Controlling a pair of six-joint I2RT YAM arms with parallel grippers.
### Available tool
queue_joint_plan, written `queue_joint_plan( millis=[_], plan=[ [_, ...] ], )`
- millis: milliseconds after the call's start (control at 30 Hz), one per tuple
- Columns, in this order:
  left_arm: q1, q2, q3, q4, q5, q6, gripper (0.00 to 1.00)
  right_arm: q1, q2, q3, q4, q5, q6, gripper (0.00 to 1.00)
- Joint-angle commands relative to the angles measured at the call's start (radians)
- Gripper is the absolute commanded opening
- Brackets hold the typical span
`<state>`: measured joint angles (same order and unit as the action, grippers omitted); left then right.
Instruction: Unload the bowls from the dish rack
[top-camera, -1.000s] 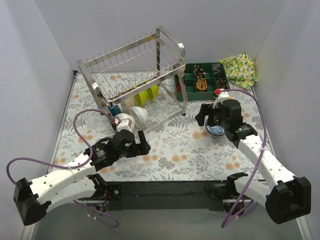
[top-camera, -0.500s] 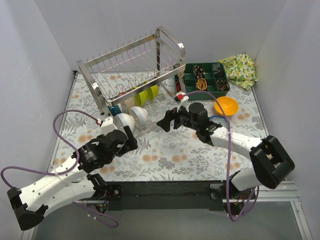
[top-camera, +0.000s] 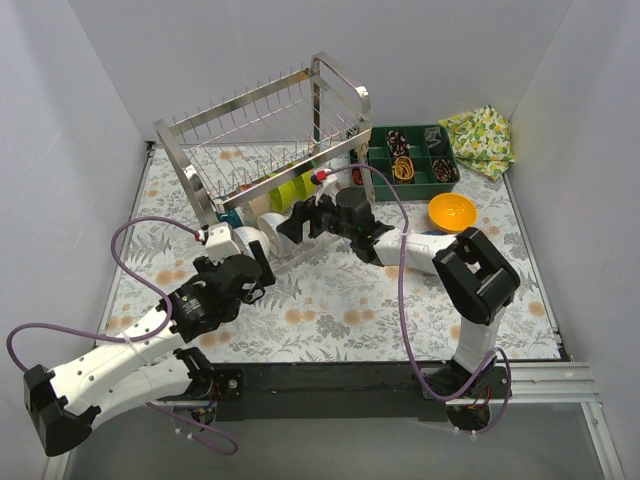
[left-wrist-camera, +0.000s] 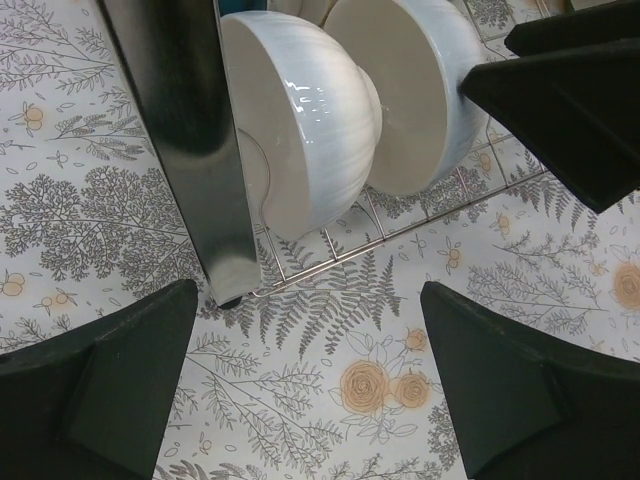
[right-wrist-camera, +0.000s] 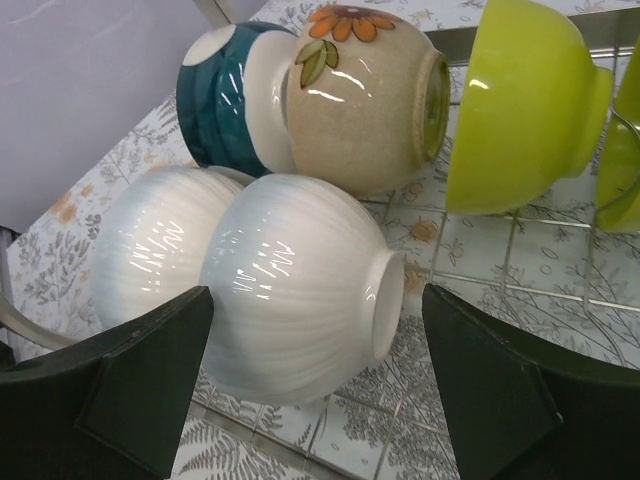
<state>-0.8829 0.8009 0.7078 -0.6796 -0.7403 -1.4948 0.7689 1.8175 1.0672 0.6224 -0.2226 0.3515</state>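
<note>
Right hand (right-wrist-camera: 318, 300) spread before a white bowl (right-wrist-camera: 290, 270) tipped sideways, foot rightward, lime bowl (right-wrist-camera: 520, 100) beside; left hand (left-wrist-camera: 308, 295) spread too

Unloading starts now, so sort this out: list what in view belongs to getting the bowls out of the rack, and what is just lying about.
Belongs to the job:
dish rack
white bowl
second white bowl
lime green bowl
beige flowered bowl
teal bowl
orange bowl, already out of the rack

Just lying about:
dark green compartment tray
yellow patterned cloth
</note>
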Motion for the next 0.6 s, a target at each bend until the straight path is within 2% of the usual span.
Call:
queue_joint_plan(
  millis=[0, 200, 567],
  plan=[
    [0.025, -0.003, -0.021, 0.045, -0.03, 0.036, 0.94, 0.013, 0.071, 0.086, 0.057, 0.02, 0.032, 0.93],
    [0.042, -0.011, -0.034, 0.054, -0.007, 0.051, 0.93, 0.026, 0.115, 0.103, 0.054, -0.015, 0.083, 0.93],
    [0.05, -0.043, -0.05, 0.074, 0.022, 0.059, 0.94, 0.035, 0.071, 0.031, 0.053, -0.054, 0.112, 0.94]
  ],
)
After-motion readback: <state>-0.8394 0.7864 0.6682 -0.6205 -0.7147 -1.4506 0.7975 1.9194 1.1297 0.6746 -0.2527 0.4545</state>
